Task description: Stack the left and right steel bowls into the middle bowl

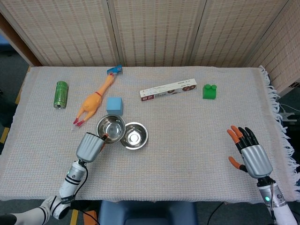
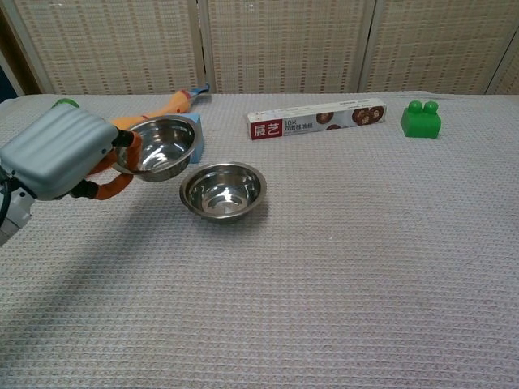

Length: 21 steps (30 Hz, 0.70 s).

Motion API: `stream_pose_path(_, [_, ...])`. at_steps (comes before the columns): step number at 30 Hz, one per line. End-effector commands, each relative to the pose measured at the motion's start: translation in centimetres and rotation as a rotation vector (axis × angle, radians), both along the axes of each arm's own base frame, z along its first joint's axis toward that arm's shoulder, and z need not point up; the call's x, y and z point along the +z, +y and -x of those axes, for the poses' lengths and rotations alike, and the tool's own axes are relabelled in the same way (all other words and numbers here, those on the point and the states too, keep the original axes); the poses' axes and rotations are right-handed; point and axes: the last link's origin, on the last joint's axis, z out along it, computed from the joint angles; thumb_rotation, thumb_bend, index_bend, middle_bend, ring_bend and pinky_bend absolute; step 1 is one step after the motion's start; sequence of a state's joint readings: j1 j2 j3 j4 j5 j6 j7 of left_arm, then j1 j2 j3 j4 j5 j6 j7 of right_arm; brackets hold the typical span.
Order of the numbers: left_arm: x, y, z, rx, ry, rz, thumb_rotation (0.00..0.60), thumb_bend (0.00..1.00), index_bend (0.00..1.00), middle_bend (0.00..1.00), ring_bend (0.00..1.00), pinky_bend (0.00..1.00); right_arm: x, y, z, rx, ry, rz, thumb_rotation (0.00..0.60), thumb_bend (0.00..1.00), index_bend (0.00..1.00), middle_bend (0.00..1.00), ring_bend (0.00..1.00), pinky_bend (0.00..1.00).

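My left hand (image 1: 89, 146) (image 2: 61, 151) grips the near rim of a steel bowl (image 1: 110, 128) (image 2: 160, 147) and holds it lifted above the cloth, just left of a second steel bowl (image 1: 134, 135) (image 2: 223, 190) that rests on the table. The lifted bowl's edge overlaps the resting bowl's left rim in the head view. I see only these two bowls. My right hand (image 1: 251, 152) hovers open, fingers spread, near the table's front right, far from both bowls; the chest view does not show it.
Behind the bowls lie a blue cube (image 1: 115, 105), a rubber chicken (image 1: 93, 103), and a green can (image 1: 61, 94) at the far left. A long box (image 1: 168, 89) (image 2: 316, 118) and a green block (image 1: 209, 91) (image 2: 421, 118) sit at the back right.
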<state>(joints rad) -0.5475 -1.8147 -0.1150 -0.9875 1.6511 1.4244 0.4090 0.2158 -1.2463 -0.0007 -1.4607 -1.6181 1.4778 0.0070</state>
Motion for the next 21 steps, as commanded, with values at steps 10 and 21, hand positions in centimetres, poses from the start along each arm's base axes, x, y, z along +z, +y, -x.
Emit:
stream_pose_path(10, [-4.1,0.1,-2.9,-0.034,0.064,0.061,0.6,0.4,0.64,1.0,1.0,1.0,0.3,0.1,0.0,0.0,-0.01,-0.005,0.6,0.18,0.0,0.0,0.0,0.0])
stream_pose_path(21, [-4.3,-0.3,-3.3,-0.06,0.055,0.078,0.6,0.4,0.3,1.0,1.0,1.0,0.5,0.1,0.0,-0.004,-0.01,0.011,0.6,0.18,0.0,0.0,0.0,0.0])
